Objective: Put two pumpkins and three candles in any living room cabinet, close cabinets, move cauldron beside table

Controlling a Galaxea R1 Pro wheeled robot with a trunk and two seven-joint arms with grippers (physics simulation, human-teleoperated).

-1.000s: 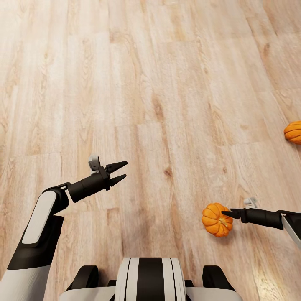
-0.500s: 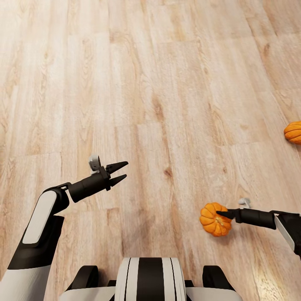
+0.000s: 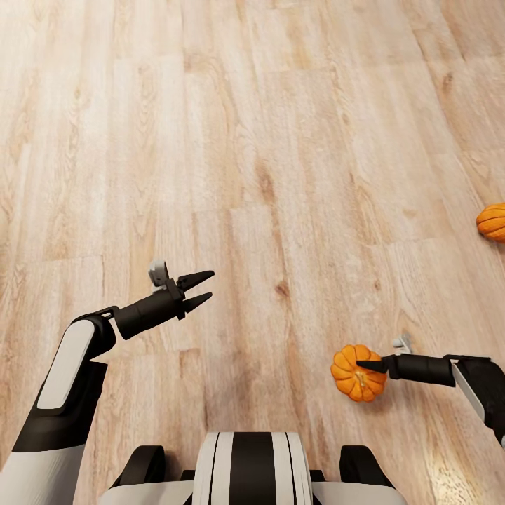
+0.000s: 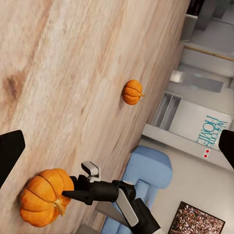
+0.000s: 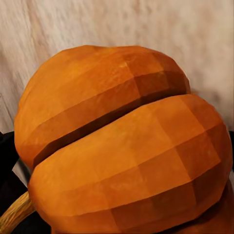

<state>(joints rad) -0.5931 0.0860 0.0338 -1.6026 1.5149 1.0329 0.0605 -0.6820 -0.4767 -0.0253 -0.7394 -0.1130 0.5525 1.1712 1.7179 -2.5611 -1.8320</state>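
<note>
Step in hand: picking up the near pumpkin [image 3: 358, 381] from the wooden floor [image 3: 280, 140], as I judge it.
Near pumpkin: it sits upright on the floor, just in front of the robot's base [image 3: 252, 466] and toward its right.
Right gripper [image 3: 368, 366]: its tips reach over the pumpkin's top; whether they are clenched on it, spread, or only touching, I cannot tell.
Doing it well: the fingers should straddle the ribbed body across its widest part, not pinch the stem [image 5: 14, 217]; a round shell can squirt out of a shallow hold, so seat it deep before lifting.
Left gripper [image 3: 198, 288]: fingers released and spread, holding nothing, well to the left of the pumpkin, above bare floor.
Far pumpkin [image 3: 493, 222]: on the floor, well beyond the near pumpkin and further right; the picture's edge cuts it off.
Hard to make out: the right wrist view is so close to the orange ribs that the fingers are mere dark slivers at the edges.
Beyond the pumpkins: the left wrist view catches a blue armchair [image 4: 146, 170] and pale shelving [image 4: 168, 109], both partly cut off.
</note>
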